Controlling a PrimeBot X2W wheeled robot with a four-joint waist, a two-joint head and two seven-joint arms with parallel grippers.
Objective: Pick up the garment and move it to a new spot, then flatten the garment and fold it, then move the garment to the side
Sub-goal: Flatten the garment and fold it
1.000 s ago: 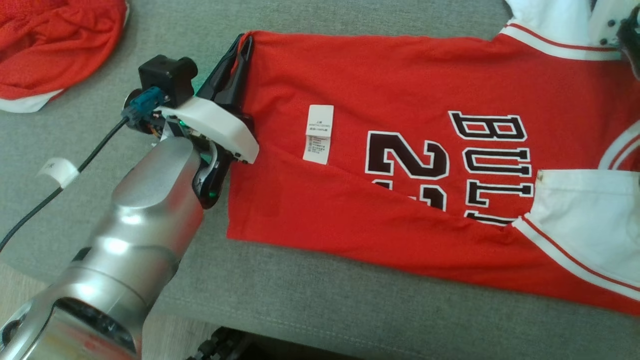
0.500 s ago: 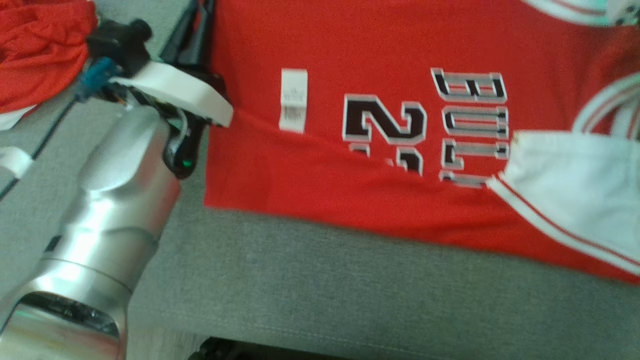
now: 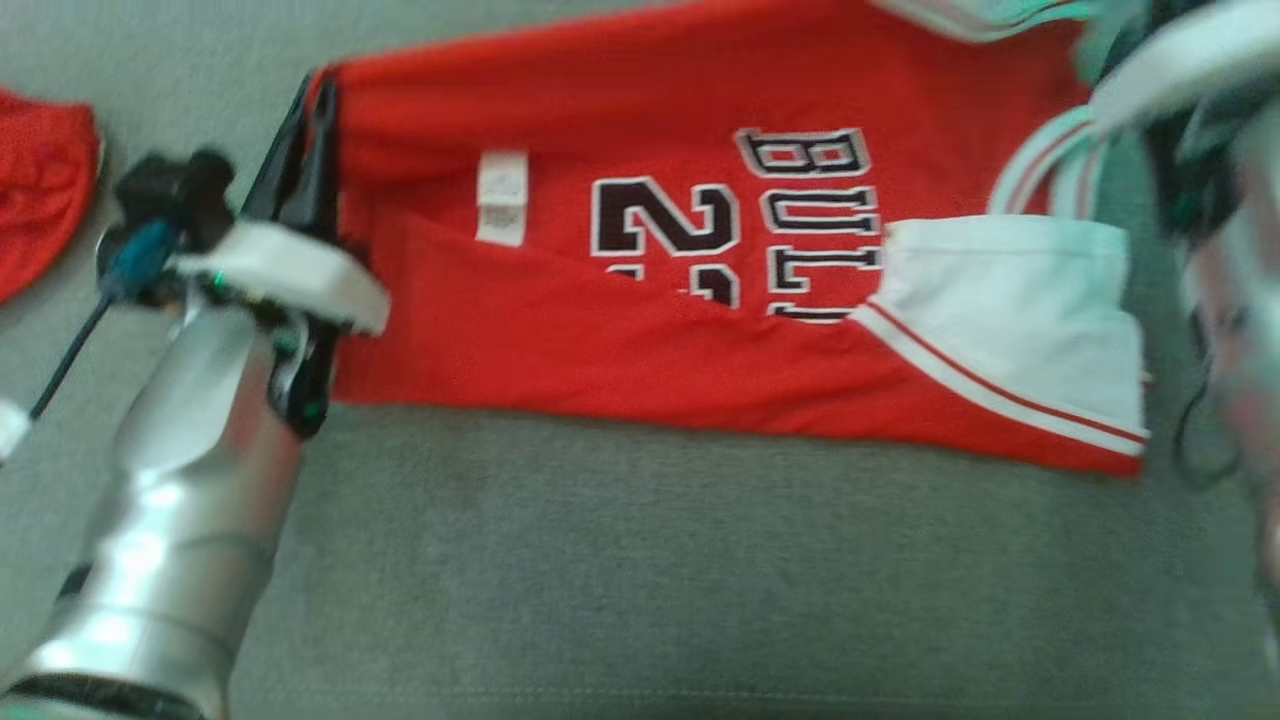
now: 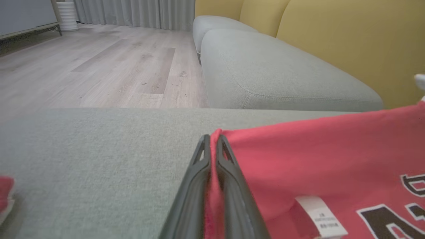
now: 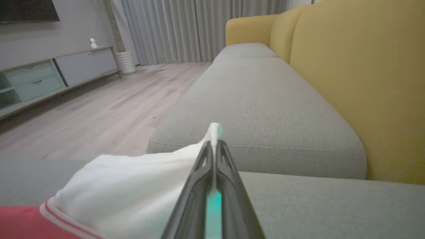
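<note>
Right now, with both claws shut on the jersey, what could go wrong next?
The right claw pinches just a thin white edge of the jersey; it could slip when pulled. The near flap lies folded over the number, so that crease may carry along. The second red garment lies left of the left claw; a leftward move might drag it.

Home, living room. Big sofa (image 5: pixel 259 109) with grey seat, yellow back (image 5: pixel 358 83). Wood floor (image 5: pixel 99 113). Long grey curtains (image 5: pixel 172 30) at far end. Low cabinet (image 5: pixel 40 79) with drawers by wall.
</note>
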